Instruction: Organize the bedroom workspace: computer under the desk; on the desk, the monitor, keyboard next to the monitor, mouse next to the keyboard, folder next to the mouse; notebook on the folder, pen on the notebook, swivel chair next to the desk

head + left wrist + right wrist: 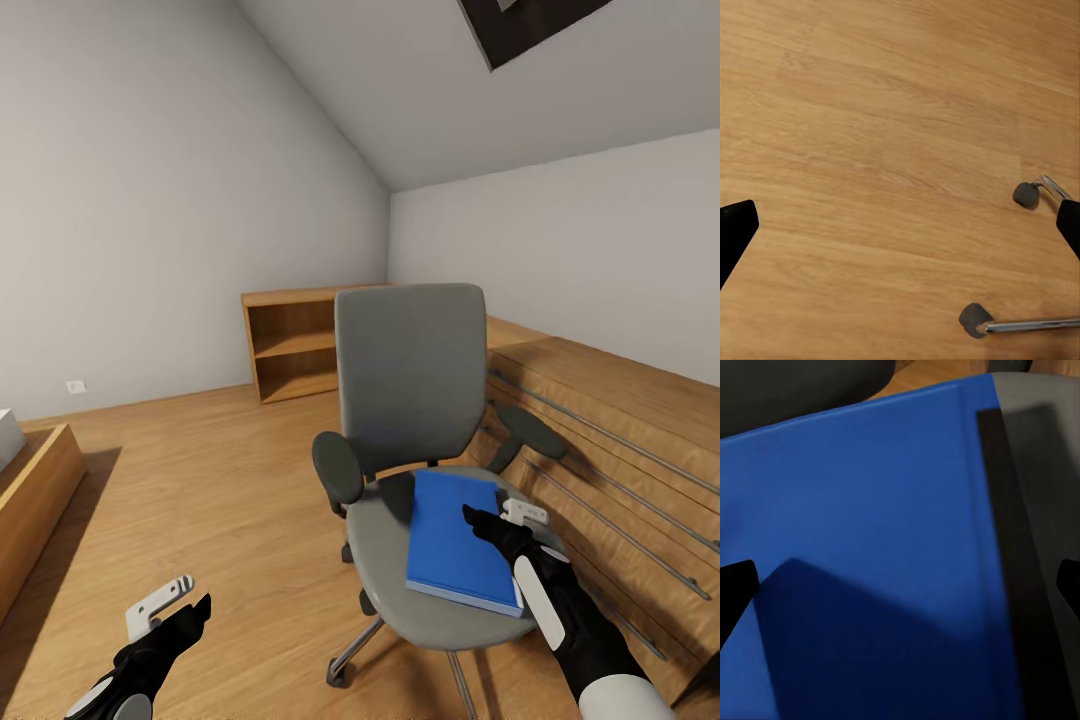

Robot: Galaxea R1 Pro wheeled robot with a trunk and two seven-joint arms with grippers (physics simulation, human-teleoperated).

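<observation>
The swivel chair (pixel 410 390) stands in the middle of the bedroom, its front facing me. On its seat (pixel 385 545) lies the bright-blue folder (pixel 455 545). My right gripper (pixel 503 520) hovers open just above the folder's right edge. In the right wrist view the folder (pixel 870 525) spans the space between the spread fingertips (pixel 735 592) of the right gripper (pixel 900 585), with its dark spine strip (pixel 1012 585) to one side. My left gripper (pixel 178 608) is open and empty over the wood floor beside the chair. Two chair castors (pixel 1026 194) appear near the left gripper (pixel 900 232).
A low open wooden shelf (pixel 290 350) stands against the back wall. A long wooden dresser with metal rails (pixel 620 440) runs along the right, close behind the chair. A low wooden frame (pixel 35 490) sits at the left edge. A skylight (pixel 520 25) is overhead.
</observation>
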